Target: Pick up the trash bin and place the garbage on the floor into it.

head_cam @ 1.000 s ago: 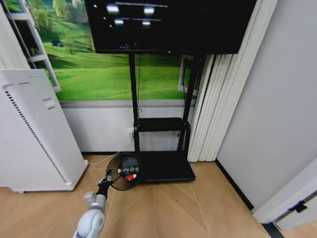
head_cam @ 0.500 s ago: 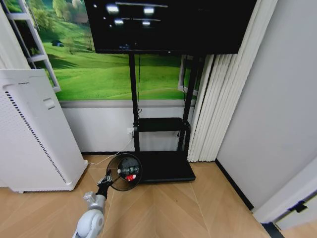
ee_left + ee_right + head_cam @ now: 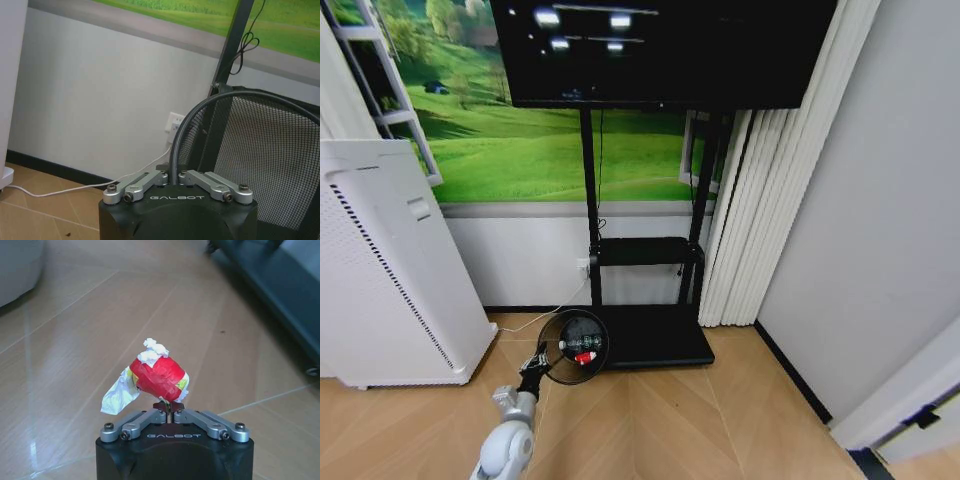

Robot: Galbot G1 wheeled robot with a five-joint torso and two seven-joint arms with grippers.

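Two pieces of garbage (image 3: 579,351) already sit inside the trash bin (image 3: 572,347), a green-labelled one and a red one. My left gripper (image 3: 173,179) is pinched tight on its rolled rim, holding the bin off the floor (image 3: 670,420) beside the TV stand (image 3: 650,340), mouth tilted toward me so I can feed it. My right gripper (image 3: 170,414) is clamped on the red-and-white wrapper (image 3: 152,379), carried above the parquet. How far that hand is from the bin, I can't tell.
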